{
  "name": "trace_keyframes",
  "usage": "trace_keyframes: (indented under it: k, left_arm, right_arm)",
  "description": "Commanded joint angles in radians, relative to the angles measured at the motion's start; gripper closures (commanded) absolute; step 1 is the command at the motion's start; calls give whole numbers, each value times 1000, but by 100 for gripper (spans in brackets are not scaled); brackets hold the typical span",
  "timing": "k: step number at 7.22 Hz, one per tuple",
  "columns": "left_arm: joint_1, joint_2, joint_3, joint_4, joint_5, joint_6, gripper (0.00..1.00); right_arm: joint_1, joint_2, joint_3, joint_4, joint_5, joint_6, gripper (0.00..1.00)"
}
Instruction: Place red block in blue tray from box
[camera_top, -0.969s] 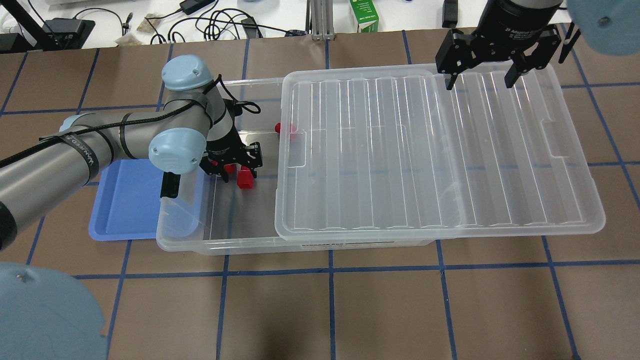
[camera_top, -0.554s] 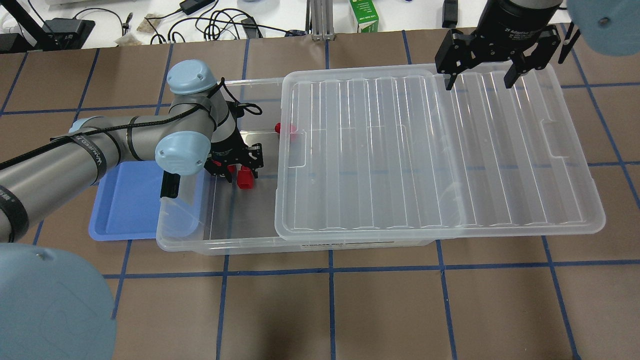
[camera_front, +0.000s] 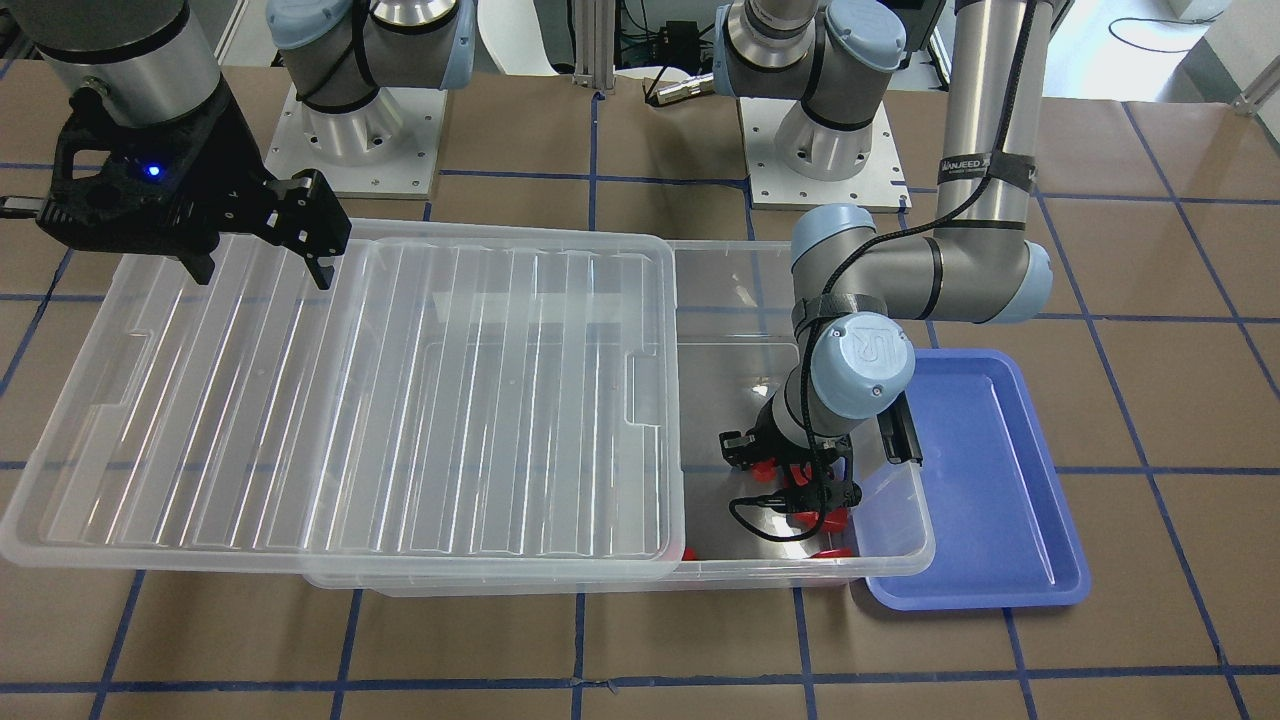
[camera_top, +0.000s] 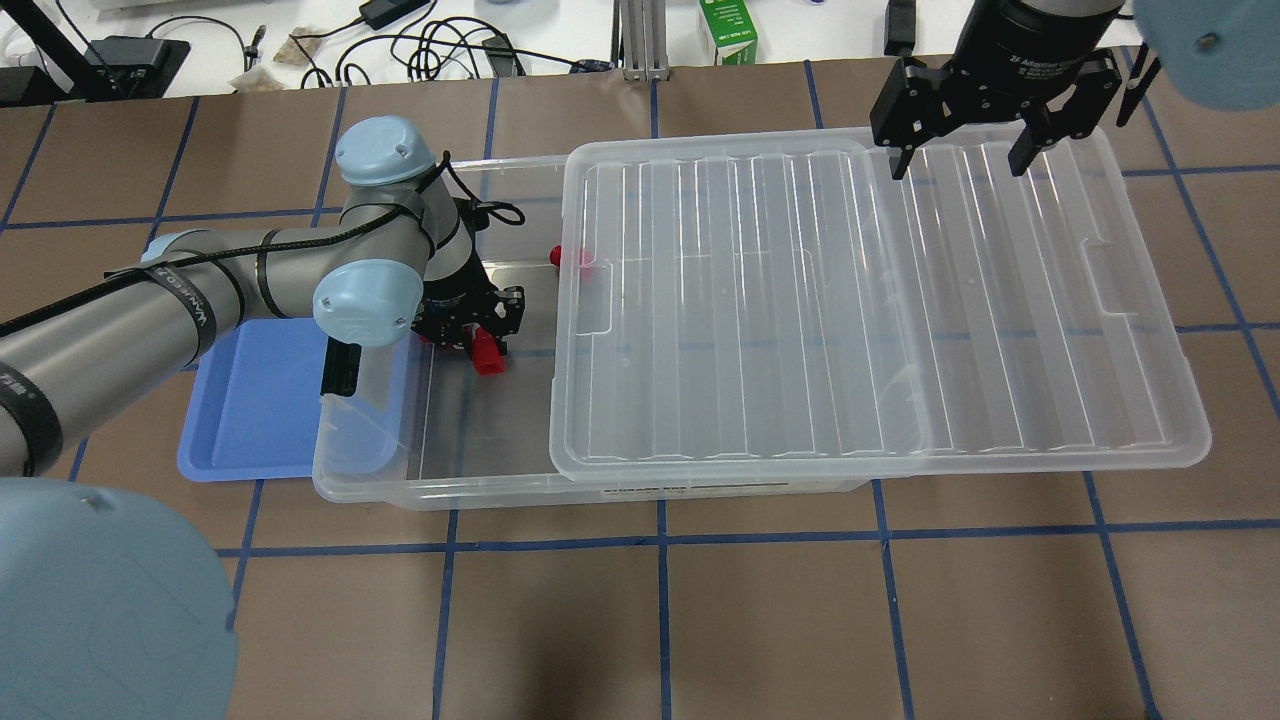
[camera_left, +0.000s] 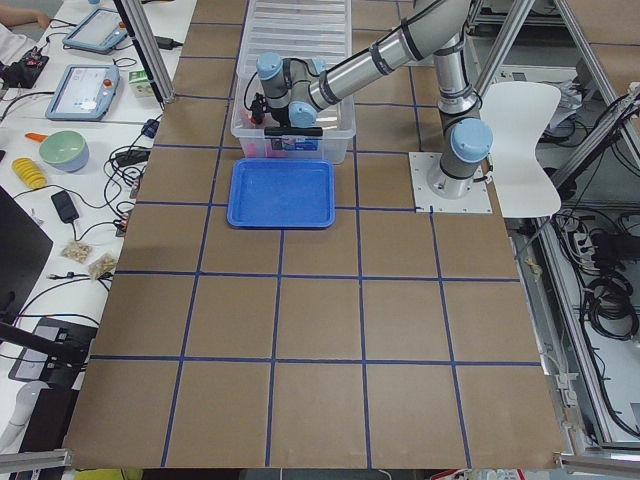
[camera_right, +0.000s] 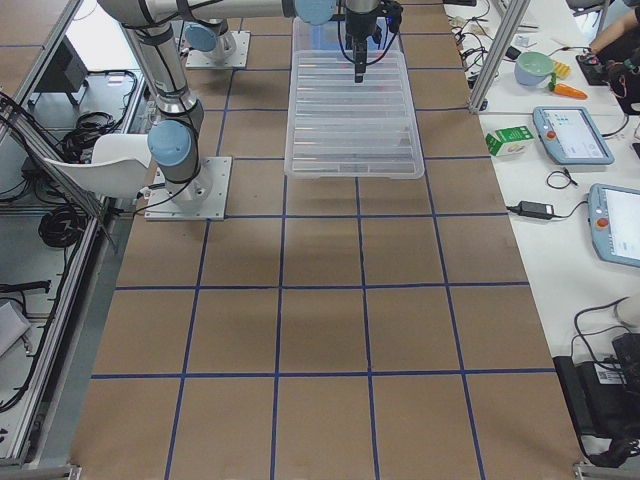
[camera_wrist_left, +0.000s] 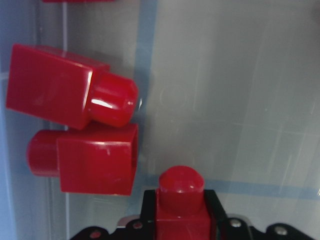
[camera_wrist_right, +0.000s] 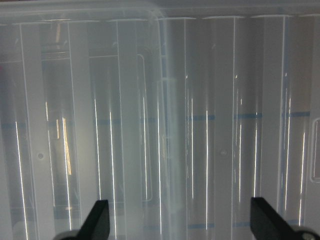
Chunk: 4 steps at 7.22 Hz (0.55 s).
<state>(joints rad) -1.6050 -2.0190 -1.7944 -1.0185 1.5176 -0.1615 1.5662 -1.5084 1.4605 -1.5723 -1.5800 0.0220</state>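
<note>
Staying in about the same place in the overhead view since a second ago, the left gripper (camera_top: 478, 338) is holding the red block (camera_top: 486, 355), and the arm's elbow is sitting higher in frame than before. Those fingers (camera_wrist_left: 149, 210) are clamping the block from both sides. On the wrist view it is showing a glossy red, squarish body, with its rounded stub pointing to the top of the frame. It is hanging inside the open left end of the box (camera_top: 370, 482), and I cannot tell whether it is touching the floor.

Two loose red blocks (camera_wrist_left: 65, 92) are lying at that view's left, touching, with their stubs pointing opposite ways. Another one (camera_top: 557, 255) is peeking out at the lid's edge.

The right gripper (camera_top: 965, 152) is hovering at upper right over the ribbed lid (camera_top: 870, 300), fingers spread wide and holding nothing.

For writing, "2F Adaptive" is showing on the right gripper's body and "WANJEED" on the left arm's strap (camera_front: 965, 160). The print on the green carton (camera_top: 728, 30) is too small to read.

The lid is covering most of the box and overhanging to the right. The blue tray (camera_top: 250, 420) is sitting at left, its right edge tucked under the box's end. The left arm's pale joint caps are hiding part of the opening.
</note>
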Motion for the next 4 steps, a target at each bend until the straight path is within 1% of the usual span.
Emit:
trace_keyframes:
  k: [1, 4]
  left_arm:
    - [-7, 28, 51, -46, 4, 0, 100]
    - [-9, 112, 225, -340, 6, 3, 100]
  right_arm:
    - [0, 1, 0, 0, 0, -1, 0]
    - [0, -1, 0, 0, -2, -2, 0]
